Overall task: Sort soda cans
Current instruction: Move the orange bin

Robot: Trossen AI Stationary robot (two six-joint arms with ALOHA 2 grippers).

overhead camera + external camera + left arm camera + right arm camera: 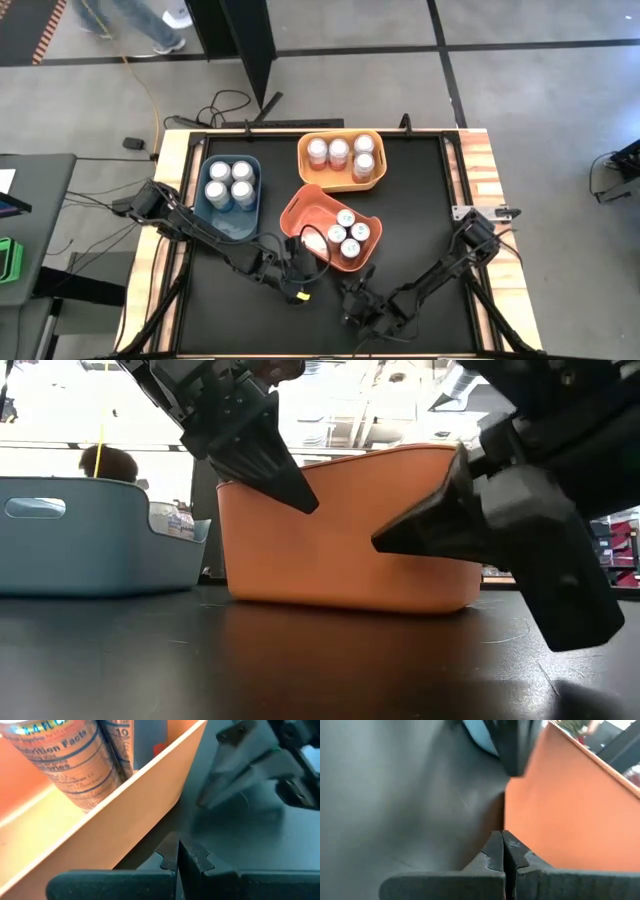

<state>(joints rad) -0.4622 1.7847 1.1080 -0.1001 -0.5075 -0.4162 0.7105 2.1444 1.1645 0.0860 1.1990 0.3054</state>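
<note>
A salmon-orange bin (310, 215) stands askew at the table's middle and holds four silver soda cans (350, 232), which also show in the left wrist view (65, 765). My left gripper (300, 258) is shut, slanting down at the bin's near-left wall (100, 835). My right gripper (362, 280) is shut and almost level. Its tips (385, 543) are at the bin's near wall (570, 810). A blue bin (232, 222) holds several cans (230, 182), and a yellow-orange bin (340, 182) holds several more (340, 153). My left gripper has its shut tips (179, 851) close beside the orange bin's near-left wall, coming slantwise from above; whether they touch it I cannot tell. My right gripper has its shut tips (502, 842) at the foot of the bin's near wall, coming almost level from the near side; touch cannot be told.
The blue bin (90, 540) stands at the far left and the yellow-orange bin at the far middle. Black table top (420, 220) lies bare to the right of the orange bin. Wooden rails (480, 180) edge the table. A person's legs show beyond the far edge.
</note>
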